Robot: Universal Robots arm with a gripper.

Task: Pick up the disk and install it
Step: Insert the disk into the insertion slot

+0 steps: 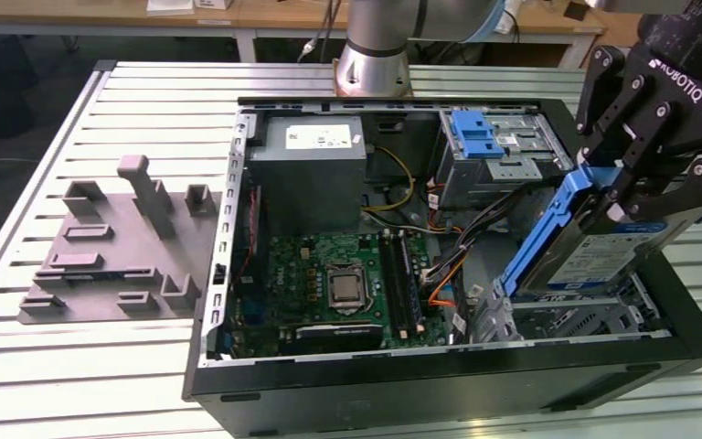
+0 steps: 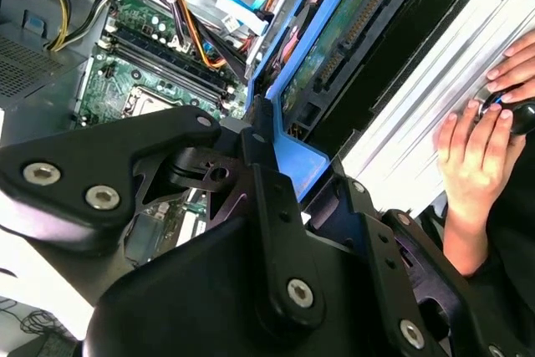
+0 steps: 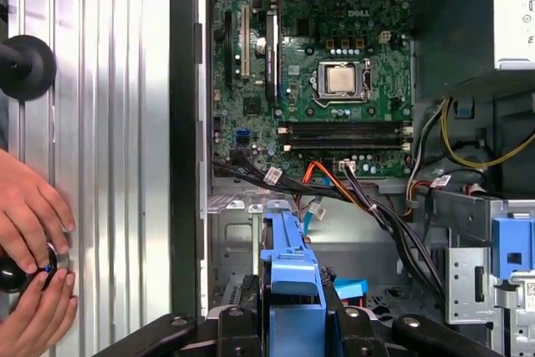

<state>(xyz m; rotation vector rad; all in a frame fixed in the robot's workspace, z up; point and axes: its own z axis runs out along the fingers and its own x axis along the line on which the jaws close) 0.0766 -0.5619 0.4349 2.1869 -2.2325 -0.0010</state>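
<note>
Exterior view: your gripper (image 1: pixel 628 197) clamps the disk (image 1: pixel 605 259), tilted just above the drive bay (image 1: pixel 577 322); install step, not yet seated; seating likely needs it squared to the bay.

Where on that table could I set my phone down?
The slatted table is bare around the grey fixture block, at the exterior view's left. The computer case is crowded: motherboard, cables, and the end effector holding the disk.

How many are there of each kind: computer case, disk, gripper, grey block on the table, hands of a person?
computer case: 1
disk: 1
gripper: 1
grey block: 1
hands: 2
Total: 6
</note>
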